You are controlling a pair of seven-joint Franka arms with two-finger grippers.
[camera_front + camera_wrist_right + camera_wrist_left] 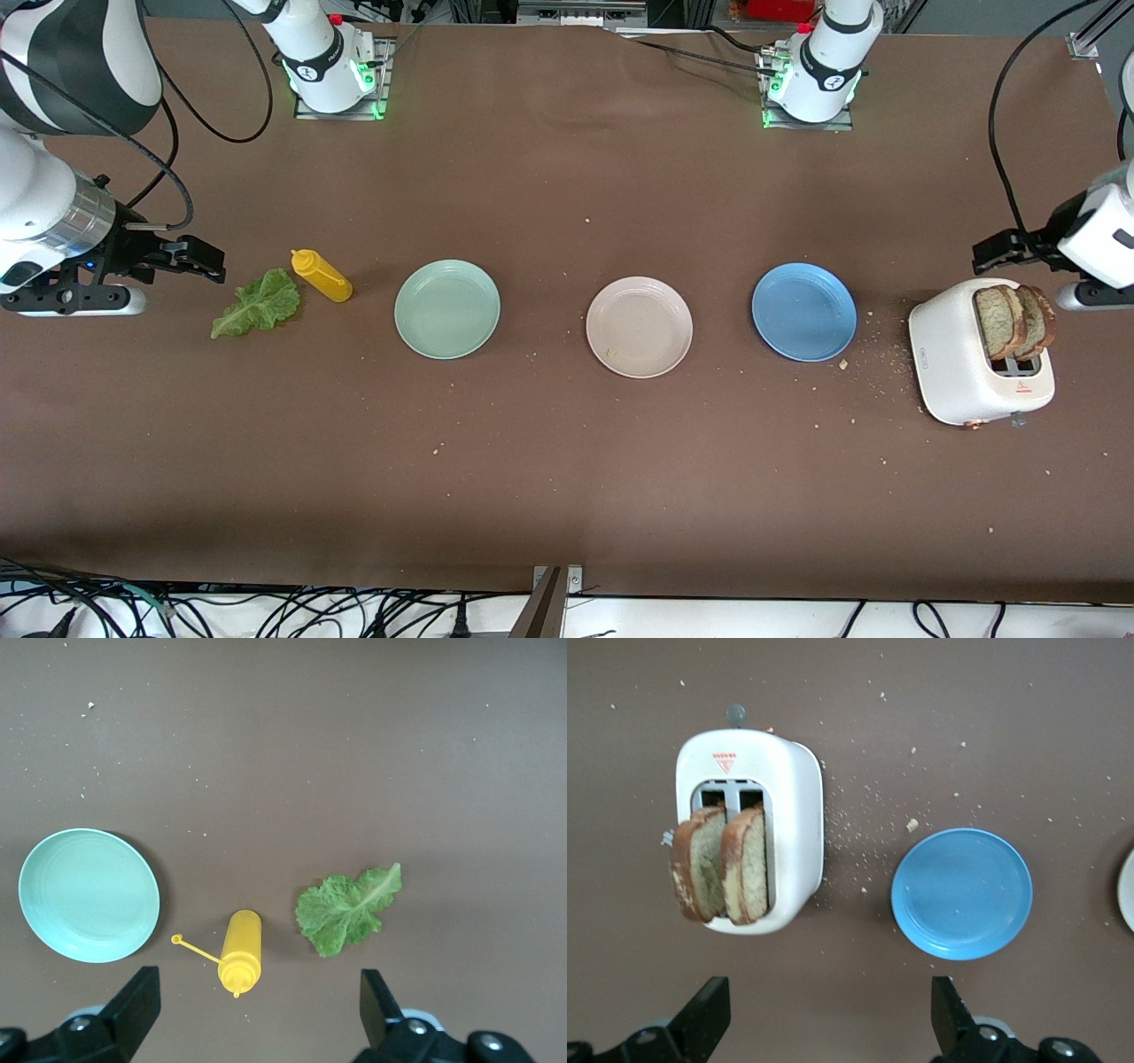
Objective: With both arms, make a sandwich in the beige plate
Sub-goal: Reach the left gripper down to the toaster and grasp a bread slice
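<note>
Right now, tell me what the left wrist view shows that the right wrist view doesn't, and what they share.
Only the left wrist view shows the white toaster with two bread slices standing in its slots, the blue plate, an edge of the beige plate, and the open left hand.

Only the right wrist view shows the mint green plate, the yellow squeeze bottle, the lettuce leaf, and the open right hand.

Both show the brown table with scattered crumbs.
</note>
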